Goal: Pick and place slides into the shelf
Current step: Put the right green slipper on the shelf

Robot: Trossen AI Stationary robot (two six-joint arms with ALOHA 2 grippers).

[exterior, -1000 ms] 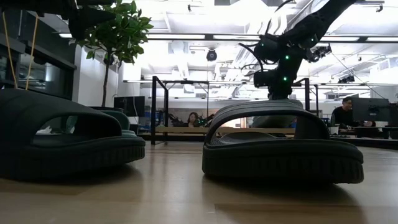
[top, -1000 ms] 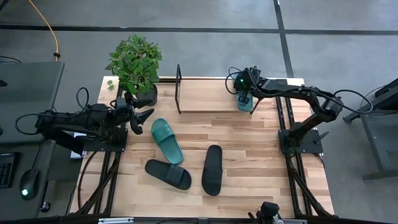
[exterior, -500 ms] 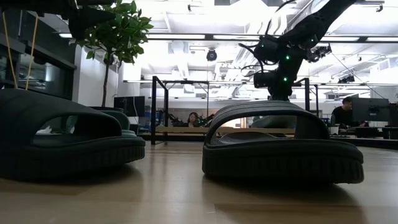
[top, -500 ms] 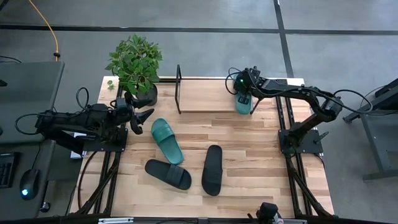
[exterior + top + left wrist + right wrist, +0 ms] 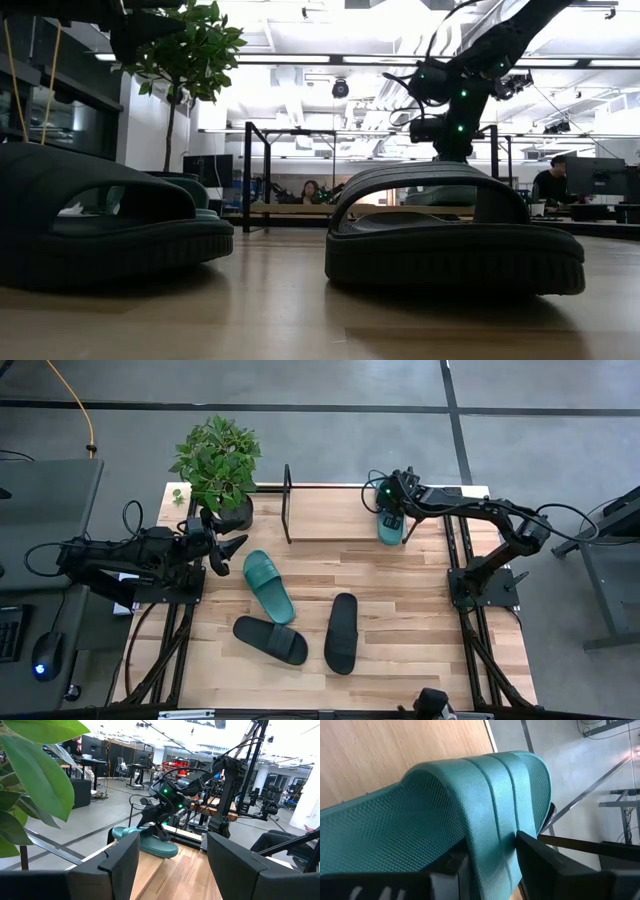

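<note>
One teal slide [image 5: 390, 526] lies on the right end of the shelf [image 5: 330, 515]. My right gripper [image 5: 391, 517] stands open over it from above, one finger over the footbed under the ribbed strap [image 5: 495, 795], the other outside the strap. A second teal slide [image 5: 268, 585] and two black slides [image 5: 270, 640] [image 5: 341, 632] rest sole-down on the tabletop. My left gripper [image 5: 232, 552] waits open at the table's left, near the plant. My right gripper has its fingers on either side of the teal slide's strap, where the strap's side [image 5: 492, 855] comes down to the sole. The outer finger [image 5: 540, 860] shows right beside the strap; I cannot tell whether either finger touches it. The slide rests on the shelf board.
A potted plant [image 5: 218, 465] stands at the table's far left, beside the shelf's black loop frame [image 5: 288, 505]. The shelf board between that frame and the teal slide is bare wood. People sit in the room beyond the table [image 5: 310, 190].
In the low view the teal slide under my right gripper sits a little lower and flatter on the shelf than a second ago. My left gripper has kept still.
</note>
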